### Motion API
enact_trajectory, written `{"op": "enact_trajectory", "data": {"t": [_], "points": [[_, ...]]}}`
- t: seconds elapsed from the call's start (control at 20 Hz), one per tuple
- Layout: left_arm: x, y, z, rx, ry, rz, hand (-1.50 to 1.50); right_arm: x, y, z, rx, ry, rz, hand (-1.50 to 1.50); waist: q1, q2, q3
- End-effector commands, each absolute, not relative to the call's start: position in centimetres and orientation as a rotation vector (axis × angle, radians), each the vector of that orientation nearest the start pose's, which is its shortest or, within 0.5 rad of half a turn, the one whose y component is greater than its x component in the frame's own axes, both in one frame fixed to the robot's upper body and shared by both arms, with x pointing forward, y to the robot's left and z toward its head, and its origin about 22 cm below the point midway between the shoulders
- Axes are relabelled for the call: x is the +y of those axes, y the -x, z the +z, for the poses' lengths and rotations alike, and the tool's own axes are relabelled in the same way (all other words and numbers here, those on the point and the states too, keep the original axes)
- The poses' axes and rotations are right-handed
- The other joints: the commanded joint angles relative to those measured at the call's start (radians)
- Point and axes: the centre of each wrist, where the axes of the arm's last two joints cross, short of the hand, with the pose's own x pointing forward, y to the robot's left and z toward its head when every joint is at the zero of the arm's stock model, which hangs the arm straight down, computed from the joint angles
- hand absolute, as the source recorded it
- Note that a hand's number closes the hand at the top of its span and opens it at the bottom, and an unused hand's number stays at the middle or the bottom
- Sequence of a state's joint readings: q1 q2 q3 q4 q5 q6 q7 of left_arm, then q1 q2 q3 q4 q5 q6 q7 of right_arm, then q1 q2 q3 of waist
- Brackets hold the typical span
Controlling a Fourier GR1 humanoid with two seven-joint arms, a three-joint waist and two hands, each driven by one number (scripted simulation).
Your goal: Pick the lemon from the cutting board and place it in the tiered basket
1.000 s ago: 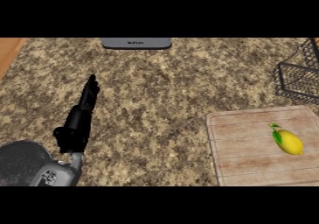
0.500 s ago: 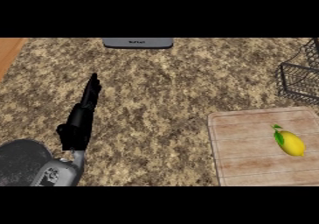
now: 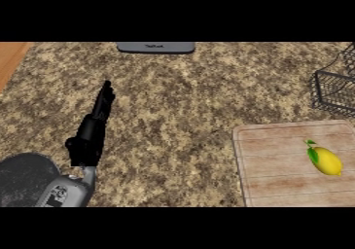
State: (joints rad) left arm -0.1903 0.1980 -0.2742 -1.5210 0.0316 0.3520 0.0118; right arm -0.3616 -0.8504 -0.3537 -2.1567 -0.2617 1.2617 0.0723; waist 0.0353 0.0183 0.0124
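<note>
Head view, looking steeply down on a speckled brown-and-beige granite counter top (image 3: 201, 102). At lower right lies a pale, rectangular wooden cutting board (image 3: 280, 160) with horizontal grain bands and a shallow groove running just inside its edge; its right and lower parts are cut off by the edge of the view. On the right half of the board rests the yellow, oval lemon (image 3: 327, 160), lying on its side with its long axis tilted, and carrying a small green leaf at its upper left end. The lemon is untouched and lies well apart from any hand. Above the board, at the right edge of the view, stands the dark wire tiered basket (image 3: 338, 87), of which only the left portion of its mesh wall and rim shows; it does not touch the board. At the top centre, a grey, flat, rounded object (image 3: 155, 47) bearing small lettering too fine to read sits against the far edge of the counter. A strip of orange-brown wooden surface (image 3: 6, 61) shows at upper left beside the counter. The left forearm, grey and rounded (image 3: 36, 182), enters from the lower left corner and ends in the black left hand (image 3: 90, 138), seen edge-on, with its fingers (image 3: 104, 99) straight and together, pointing up the view over bare counter and holding nothing. The right hand shows nowhere in the view.
</note>
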Motion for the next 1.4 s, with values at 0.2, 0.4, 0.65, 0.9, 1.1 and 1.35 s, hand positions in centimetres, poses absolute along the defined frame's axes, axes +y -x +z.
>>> {"op": "enact_trajectory", "data": {"t": [0.2, 0.4, 0.65, 0.9, 1.1, 1.35], "points": [[19.5, -27.6, 2.8, -1.677, -0.144, -0.134, 0.00, -29.8, -18.7, 32.1, -1.442, 0.064, 2.161, -1.50, 0.017, 0.005, 0.000], [19.0, -27.7, 3.4, -1.684, -0.128, -0.142, 0.00, -28.4, -17.6, 31.8, -1.530, 0.087, 2.207, -1.50, 0.023, 0.004, 0.002], [19.3, -27.4, 3.1, -1.691, -0.140, -0.141, 0.00, -28.7, -17.7, 31.8, -1.550, 0.135, 2.166, -1.50, 0.026, 0.007, 0.003], [19.2, -27.5, 3.5, -1.711, -0.125, -0.125, 0.00, -29.0, -18.3, 31.2, -1.562, 0.206, 2.096, -1.50, 0.025, 0.006, 0.002], [19.3, -28.1, 3.6, -1.706, -0.140, -0.143, 0.00, -28.2, -19.0, 29.8, -1.470, 0.206, 2.114, -1.50, 0.029, 0.013, 0.001], [18.3, -28.1, 3.6, -1.702, -0.123, -0.150, 0.00, -28.5, -20.0, 29.0, -1.429, 0.185, 2.107, -1.50, 0.026, 0.011, 0.003]]}}
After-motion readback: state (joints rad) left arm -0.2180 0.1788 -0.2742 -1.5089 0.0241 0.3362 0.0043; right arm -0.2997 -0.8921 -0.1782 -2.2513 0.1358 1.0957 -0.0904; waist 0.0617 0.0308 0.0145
